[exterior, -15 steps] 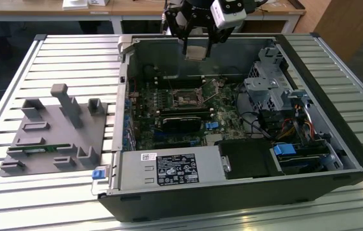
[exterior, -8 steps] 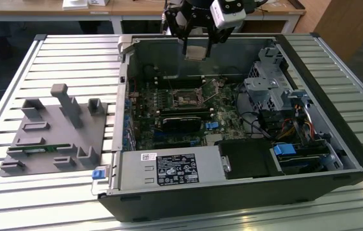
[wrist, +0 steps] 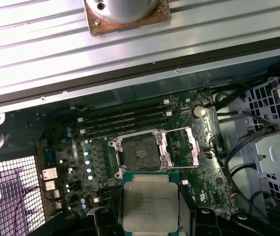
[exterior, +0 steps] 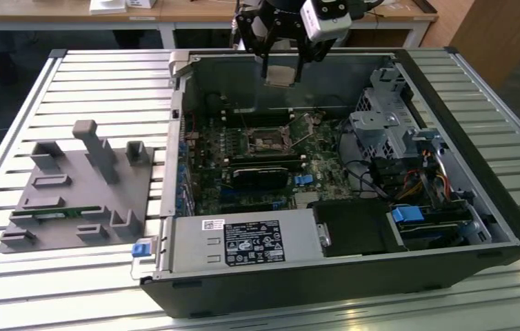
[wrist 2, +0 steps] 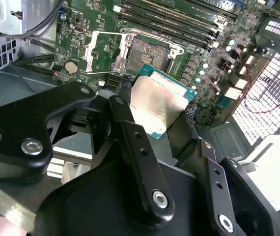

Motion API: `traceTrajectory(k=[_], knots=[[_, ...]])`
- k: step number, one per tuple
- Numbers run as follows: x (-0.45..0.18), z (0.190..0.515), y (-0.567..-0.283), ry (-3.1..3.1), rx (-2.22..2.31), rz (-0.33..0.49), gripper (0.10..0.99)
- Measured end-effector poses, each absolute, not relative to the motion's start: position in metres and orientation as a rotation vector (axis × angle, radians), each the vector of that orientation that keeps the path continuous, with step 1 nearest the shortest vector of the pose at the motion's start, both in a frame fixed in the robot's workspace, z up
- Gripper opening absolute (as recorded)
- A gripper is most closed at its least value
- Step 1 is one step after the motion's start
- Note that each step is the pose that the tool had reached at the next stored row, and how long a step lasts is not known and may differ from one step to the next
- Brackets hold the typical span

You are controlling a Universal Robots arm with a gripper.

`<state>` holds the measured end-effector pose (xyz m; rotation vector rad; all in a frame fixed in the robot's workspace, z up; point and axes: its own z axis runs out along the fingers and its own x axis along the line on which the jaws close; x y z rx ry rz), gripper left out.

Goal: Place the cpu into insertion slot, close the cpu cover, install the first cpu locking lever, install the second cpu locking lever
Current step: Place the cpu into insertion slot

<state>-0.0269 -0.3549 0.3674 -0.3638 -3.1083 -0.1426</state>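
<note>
- The fingers [wrist 2: 124,84] are pinching the cpu [wrist 2: 159,103] by two opposite edges, one pad on each side. They're closed only as far as the chip's width lets them.
- In both wrist views the chip is sitting right between the two fingertips with its silver top facing the cameras. The green rim is peeking out around it, and a good part of it is sticking out past the pads toward the board.
- In the exterior view the cpu [exterior: 281,76] is hanging in the upper middle of the frame. It's up by the far wall of the open computer case [exterior: 481,207] and well above the motherboard.
- The insertion slot [wrist: 139,153] is lying open with its dark pin field bare. In the exterior view it's showing up around the centre of the frame [exterior: 267,143]. The chip isn't touching it, and the two are clearly apart.
- The cpu cover [wrist: 182,147] is swung open off the slot, hanging out just beside it on one side. You can see green board through its square window.
- The case is lying on its side on a slatted metal tabletop [exterior: 103,89].
- A grey plastic fixture [exterior: 76,200] is sitting on the slats at the exterior view's left, well away from the case.
</note>
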Motion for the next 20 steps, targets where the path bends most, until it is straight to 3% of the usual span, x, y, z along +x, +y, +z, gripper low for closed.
traceTrajectory(k=[20], knots=[[-0.0275, 0.3674, -0.3549, -3.105, -0.399, -0.143, 0.541]])
